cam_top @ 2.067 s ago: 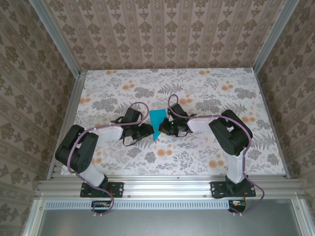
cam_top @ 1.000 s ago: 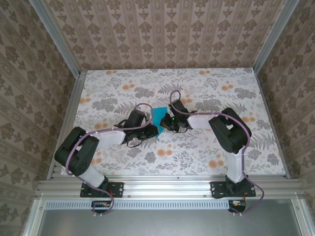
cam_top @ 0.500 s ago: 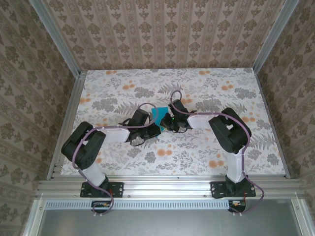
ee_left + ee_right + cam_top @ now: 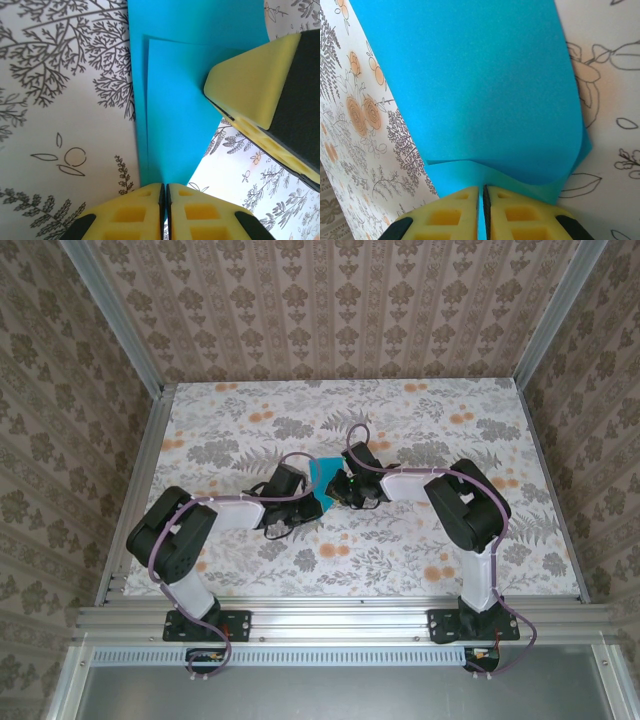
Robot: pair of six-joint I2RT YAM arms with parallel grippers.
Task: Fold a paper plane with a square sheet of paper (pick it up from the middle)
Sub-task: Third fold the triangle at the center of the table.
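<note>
The cyan-blue sheet of paper (image 4: 322, 483) is folded into a smaller creased shape and sits mid-table between both arms. My left gripper (image 4: 165, 192) is shut on the pointed near end of the paper (image 4: 185, 100), whose layered edges run away from the jaws. The right arm's yellow finger (image 4: 260, 100) reaches in from the right in that view. My right gripper (image 4: 483, 196) is shut on an edge of the paper (image 4: 470, 85), where a layer bulges up in a curve. From above, the left gripper (image 4: 312, 502) and right gripper (image 4: 334, 494) meet at the paper.
The floral-patterned table (image 4: 400, 550) is fenced by aluminium rails (image 4: 340, 618) and patterned walls. Both arms stretch inward from their bases at the near edge, their purple cables looping over them.
The left arm has swung right and closed in on the paper. The right gripper has edged slightly toward the far side, still on the paper. Much of the paper is now covered by the two grippers.
</note>
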